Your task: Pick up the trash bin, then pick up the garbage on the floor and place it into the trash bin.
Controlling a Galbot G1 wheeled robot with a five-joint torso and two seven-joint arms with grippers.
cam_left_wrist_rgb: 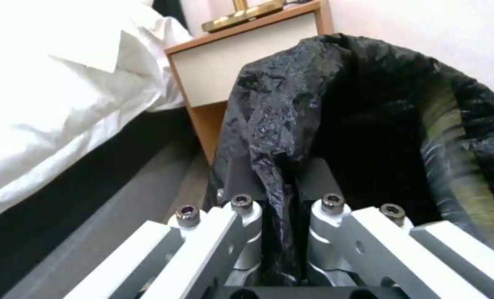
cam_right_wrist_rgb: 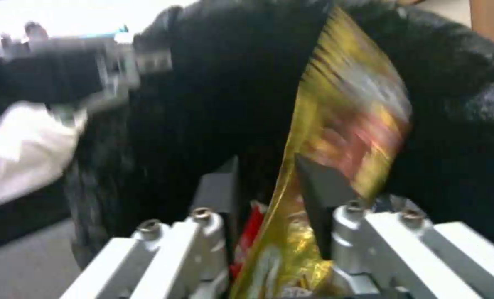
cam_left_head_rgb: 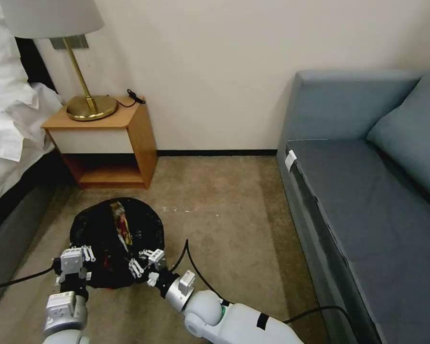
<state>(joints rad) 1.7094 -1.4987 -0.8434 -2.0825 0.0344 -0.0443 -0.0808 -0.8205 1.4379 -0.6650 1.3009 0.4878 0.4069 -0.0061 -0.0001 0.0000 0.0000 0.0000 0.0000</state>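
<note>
Right gripper releases yellow wrapper over trash bin beside nightstand.

No words, numbers or brand names can be read anywhere. The yellow wrapper carries printed red and pale patches, too blurred to make out as letters. The red wrapper beside it shows no lettering that can be told. The small white tag on the sofa edge looks blank from here.
</note>
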